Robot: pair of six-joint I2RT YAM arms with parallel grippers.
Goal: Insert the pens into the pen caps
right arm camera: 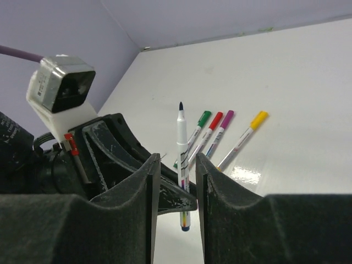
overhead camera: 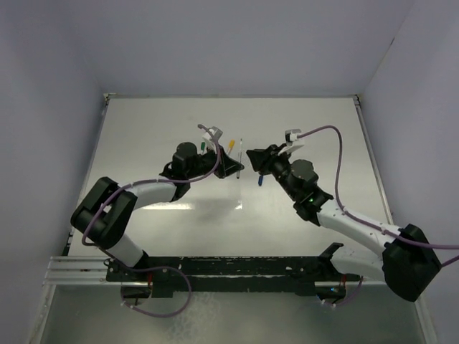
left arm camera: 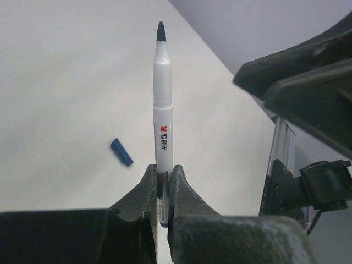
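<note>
While clamping the last bare pen [left arm camera: 163, 99] upright in shut left claw [left arm camera: 163, 173]
Leaves one to cap: four capped pens [right arm camera: 223, 125] at 11 o'clock, blue cap [left arm camera: 121, 152] at 4 o'clock, right claw [right arm camera: 177, 159] parted, empty

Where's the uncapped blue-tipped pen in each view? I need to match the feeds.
Top external: blue-tipped pen near centre, between the arms.
Left wrist: blue-tipped pen upright at centre.
Right wrist: blue-tipped pen upright at centre, lower half.
Shared landmark: left gripper clamping its lower end.
</note>
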